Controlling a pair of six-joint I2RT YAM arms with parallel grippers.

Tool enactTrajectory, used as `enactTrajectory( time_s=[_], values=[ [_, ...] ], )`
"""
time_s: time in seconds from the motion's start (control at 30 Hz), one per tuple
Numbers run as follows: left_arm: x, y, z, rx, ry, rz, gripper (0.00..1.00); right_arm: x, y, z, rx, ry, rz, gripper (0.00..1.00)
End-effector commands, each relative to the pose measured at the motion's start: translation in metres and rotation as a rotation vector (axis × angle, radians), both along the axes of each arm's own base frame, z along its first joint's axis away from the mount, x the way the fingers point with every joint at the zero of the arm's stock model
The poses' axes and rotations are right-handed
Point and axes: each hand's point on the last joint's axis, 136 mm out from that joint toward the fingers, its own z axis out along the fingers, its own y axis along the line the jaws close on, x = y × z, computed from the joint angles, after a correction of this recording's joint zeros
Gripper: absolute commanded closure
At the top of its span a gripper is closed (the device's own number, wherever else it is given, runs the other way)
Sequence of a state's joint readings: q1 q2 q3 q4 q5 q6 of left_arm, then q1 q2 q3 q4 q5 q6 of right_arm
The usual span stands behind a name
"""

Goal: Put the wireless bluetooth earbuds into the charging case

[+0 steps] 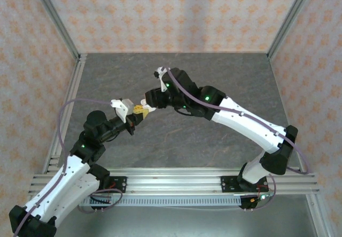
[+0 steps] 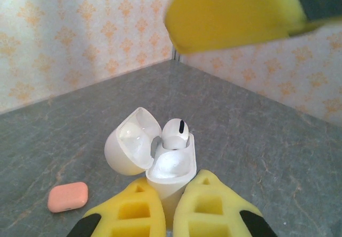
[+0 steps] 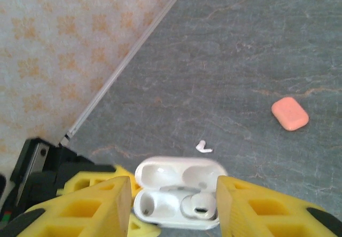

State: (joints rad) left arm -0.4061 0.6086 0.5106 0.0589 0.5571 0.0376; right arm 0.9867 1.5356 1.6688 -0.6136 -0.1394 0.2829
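The white case is open, and its lid is flipped back to one side. The case is up in the air above the gray table, pinched at its bottom by the left gripper. A white earbud sits in one of the two holes, round end up, with a small dark spot on it. The other hole is bare. A second white earbud lies alone on the table. A pink case lies flat and shut, well apart from it.
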Motion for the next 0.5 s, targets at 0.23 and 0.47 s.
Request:
enactTrajectory(
  time_s=[0.23,0.47],
  values=[
    [-0.033,0.025,0.034,0.106,-0.123,0.053,1.0,0.06,-0.034,-0.021,0.097,0.182,-0.198,0.56],
    [-0.057,0.043,0.043,0.084,-0.153,0.092,1.0,0.078,0.01,-0.093,0.035,0.288,-0.12,0.58]
  ],
)
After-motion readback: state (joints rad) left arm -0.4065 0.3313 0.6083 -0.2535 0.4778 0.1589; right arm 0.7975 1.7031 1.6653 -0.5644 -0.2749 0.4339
